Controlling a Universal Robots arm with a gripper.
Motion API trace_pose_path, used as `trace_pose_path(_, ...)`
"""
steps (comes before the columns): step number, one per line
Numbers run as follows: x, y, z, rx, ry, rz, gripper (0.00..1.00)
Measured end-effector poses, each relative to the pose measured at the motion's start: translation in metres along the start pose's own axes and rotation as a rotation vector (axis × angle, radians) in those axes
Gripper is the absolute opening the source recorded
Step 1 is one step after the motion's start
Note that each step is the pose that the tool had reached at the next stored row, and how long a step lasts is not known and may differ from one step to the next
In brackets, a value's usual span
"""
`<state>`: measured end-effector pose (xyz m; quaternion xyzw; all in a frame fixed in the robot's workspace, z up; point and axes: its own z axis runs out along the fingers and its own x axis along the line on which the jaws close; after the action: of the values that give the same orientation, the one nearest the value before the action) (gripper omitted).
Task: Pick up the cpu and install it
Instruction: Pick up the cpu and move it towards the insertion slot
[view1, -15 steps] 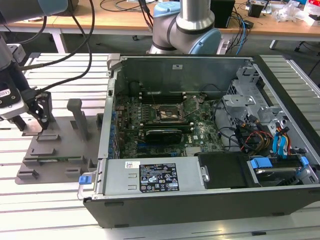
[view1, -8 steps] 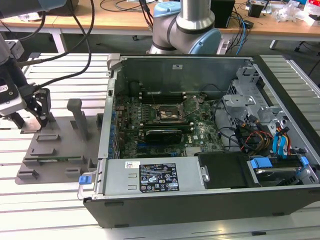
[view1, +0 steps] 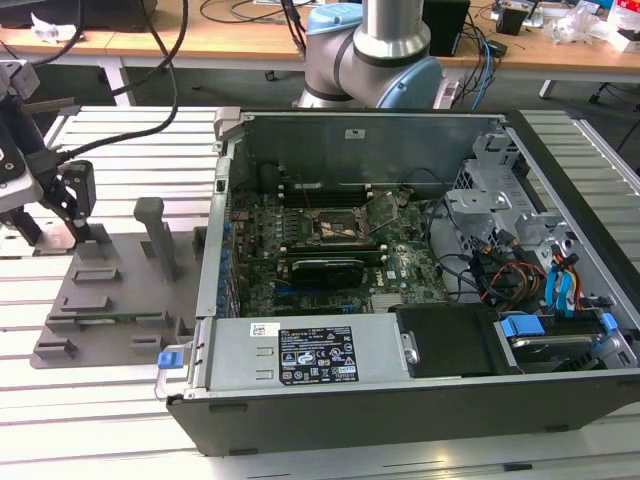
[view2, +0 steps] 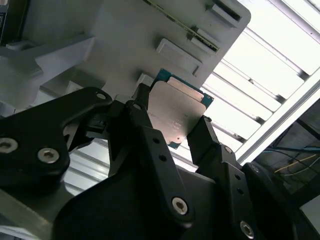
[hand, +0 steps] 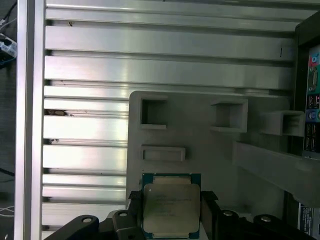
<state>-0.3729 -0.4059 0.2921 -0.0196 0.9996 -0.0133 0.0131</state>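
Gripper (hand: 170, 198) down over the grey holder tray (hand: 200, 145) at the exterior view's left, well apart from the open computer case (view1: 400, 250). By the look of both wrist views, it's clenched on the cpu (hand: 170, 207): one black finger against each of two opposite edges, silver lid showing between them. The chip is near one edge of the tray, close to a shallow rectangular slot. Whether it has cleared its seat or rests in it, I cannot tell. The tray itself lies on the slatted aluminium table (view1: 120, 140).

Now, how does this thing handle? Light, I'd judge, next to nothing for this arm. Stiff too: a metal lid on a thin green board, with no give. So the squeeze needs little force, only enough to stop a slide, because those edges are thin and smooth and give the fingers little to bite on. A tilt in the grasp would be the worry.

The delicate side is likely the underside, the contact face, so the edges are the right place to take it, and that's where the fingers sit. Flat and square is how it wants carrying. A part like this tolerates no pressing or scraping, and the socket (view1: 335, 228) inside the case looks just as unforgiving.
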Motion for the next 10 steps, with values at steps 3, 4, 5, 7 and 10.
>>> trace_pose_path(3,-0.0001,0.0003,-0.004,0.0,0.0,0.0,0.55)
trace_pose_path(4,-0.0002,0.0003,-0.0051,0.0,0.0,0.0,0.55)
trace_pose_path(5,-0.0002,0.0004,-0.006,0.0,0.0,0.0,0.55)
trace_pose_path(7,-0.0003,0.0005,-0.0084,0.0,0.0,0.0,0.55)
trace_pose_path(10,-0.0003,0.0006,-0.0118,0.0,0.0,0.0,0.55)
